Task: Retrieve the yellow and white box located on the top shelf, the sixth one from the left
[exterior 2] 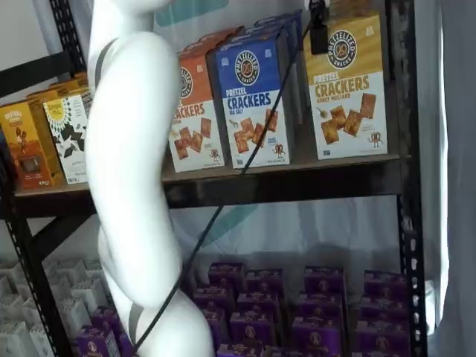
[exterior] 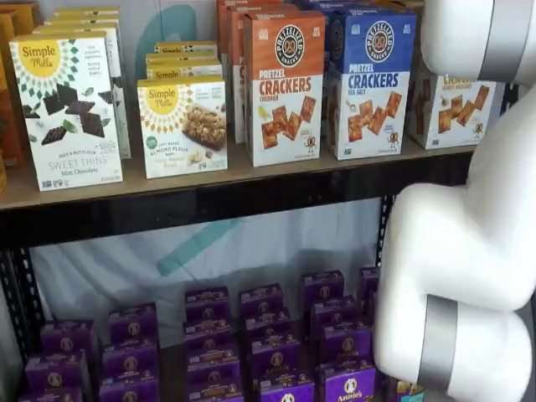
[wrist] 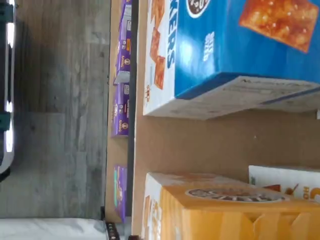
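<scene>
The yellow and white pretzel crackers box (exterior 2: 347,89) stands at the right end of the top shelf in both shelf views. In a shelf view it (exterior: 456,109) is partly hidden behind my white arm. The wrist view shows its yellow top (wrist: 220,210) close up, beside the blue pretzel crackers box (wrist: 235,45). My gripper (exterior 2: 318,30) shows only as black fingers hanging from the view's top edge, in front of the yellow box's upper left corner, with a cable beside them. No gap between the fingers shows, and no box is in them.
An orange crackers box (exterior: 283,84) and a blue one (exterior: 368,79) stand left of the target. Simple Mills boxes (exterior: 71,109) stand further left. Purple boxes (exterior: 268,343) fill the lower shelf. A black shelf upright (exterior 2: 405,149) runs just right of the target.
</scene>
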{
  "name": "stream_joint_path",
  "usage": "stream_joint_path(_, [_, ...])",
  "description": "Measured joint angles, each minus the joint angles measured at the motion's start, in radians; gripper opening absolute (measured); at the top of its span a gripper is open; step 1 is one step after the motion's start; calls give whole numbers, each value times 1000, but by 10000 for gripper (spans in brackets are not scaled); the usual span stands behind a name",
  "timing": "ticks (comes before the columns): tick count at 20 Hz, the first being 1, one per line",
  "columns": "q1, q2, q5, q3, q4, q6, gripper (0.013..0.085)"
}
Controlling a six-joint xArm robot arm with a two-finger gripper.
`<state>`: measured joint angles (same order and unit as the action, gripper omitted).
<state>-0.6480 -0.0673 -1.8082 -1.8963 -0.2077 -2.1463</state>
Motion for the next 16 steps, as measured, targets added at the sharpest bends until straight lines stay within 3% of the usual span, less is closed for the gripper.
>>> stream_joint_path(11, [17,-19,11,41,43,-2,850])
stream_joint_path(16, [13,-28,21,62,37,-4,690])
